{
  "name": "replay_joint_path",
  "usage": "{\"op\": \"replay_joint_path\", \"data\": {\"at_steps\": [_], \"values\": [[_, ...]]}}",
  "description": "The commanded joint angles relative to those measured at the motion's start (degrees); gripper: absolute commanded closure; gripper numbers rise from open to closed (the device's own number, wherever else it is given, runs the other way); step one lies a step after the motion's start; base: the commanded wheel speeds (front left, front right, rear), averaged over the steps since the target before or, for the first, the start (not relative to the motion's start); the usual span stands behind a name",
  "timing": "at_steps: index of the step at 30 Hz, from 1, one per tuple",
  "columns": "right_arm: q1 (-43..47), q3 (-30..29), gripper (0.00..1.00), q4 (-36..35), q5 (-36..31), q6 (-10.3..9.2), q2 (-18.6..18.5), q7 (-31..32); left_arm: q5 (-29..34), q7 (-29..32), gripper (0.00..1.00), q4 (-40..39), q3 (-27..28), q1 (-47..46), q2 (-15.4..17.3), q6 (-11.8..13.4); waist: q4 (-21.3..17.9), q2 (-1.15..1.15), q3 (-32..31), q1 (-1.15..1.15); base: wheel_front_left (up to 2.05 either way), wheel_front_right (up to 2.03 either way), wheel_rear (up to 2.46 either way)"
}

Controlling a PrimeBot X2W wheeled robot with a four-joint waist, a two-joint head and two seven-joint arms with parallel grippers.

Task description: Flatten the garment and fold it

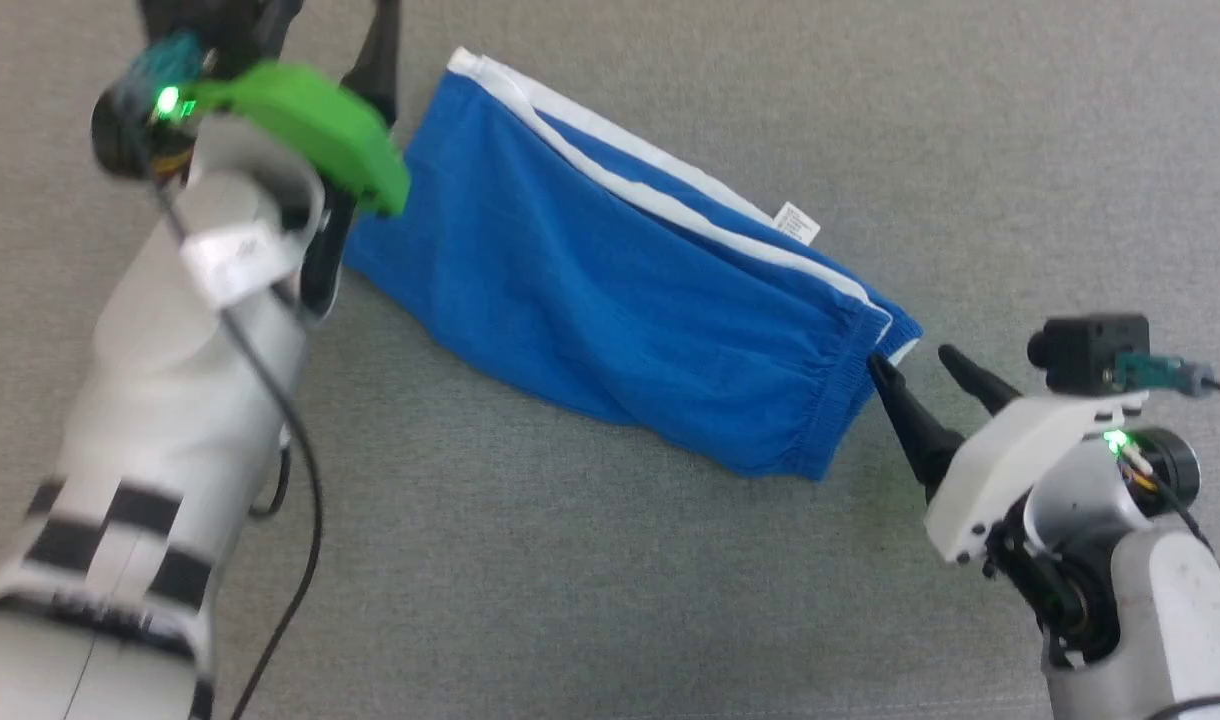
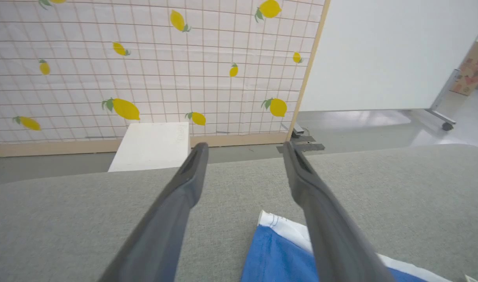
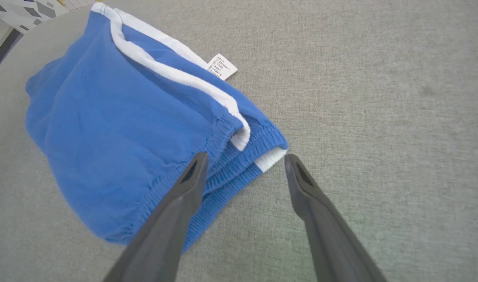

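Observation:
The garment (image 1: pixel 610 290) is a pair of bright blue shorts with white trim, lying folded on the grey cloth surface (image 1: pixel 590 600) and running diagonally from upper left to lower right. Its white label (image 1: pixel 797 222) pokes out on the far side. My right gripper (image 1: pixel 910 358) stands open at the gathered waistband end (image 3: pixel 239 164), one fingertip over the elastic and the other just off the fabric, holding nothing. My left gripper (image 2: pixel 245 150) is open above the opposite end, with the trimmed corner (image 2: pixel 278 225) lying low between its fingers. In the head view, the green left wrist mount (image 1: pixel 310 130) hangs beside that end.
Beyond the surface's far edge stand a lemon-patterned panel (image 2: pixel 145 66), a white box (image 2: pixel 151 145) and a white board on a wheeled stand (image 2: pixel 388 55). Open grey surface lies in front of and to the right of the shorts. A black cable (image 1: pixel 290 470) trails along the left arm.

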Motion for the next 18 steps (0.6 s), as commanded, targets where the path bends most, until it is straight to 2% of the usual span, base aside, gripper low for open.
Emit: {"op": "replay_joint_path", "data": {"at_steps": [1,9,18], "values": [[1.3,0.1,0.00,-0.6,-1.0,-0.10,0.0,-0.7,0.8,-0.2,0.00,-2.7,1.3,3.6,1.4,0.8,1.5,0.00,-3.3,0.00,0.00,0.00,0.00],[8.4,0.1,0.00,-2.9,-5.5,-0.10,0.0,-1.8,3.4,-0.2,0.00,-22.7,9.6,25.4,6.0,5.9,3.2,0.00,-9.4,0.00,0.00,0.00,0.00],[11.1,2.5,0.00,-1.3,-4.7,-0.10,0.0,-0.3,4.4,-0.3,0.00,-39.0,18.5,46.7,6.3,11.8,4.8,0.00,-13.3,0.00,0.00,0.00,0.00]]}}
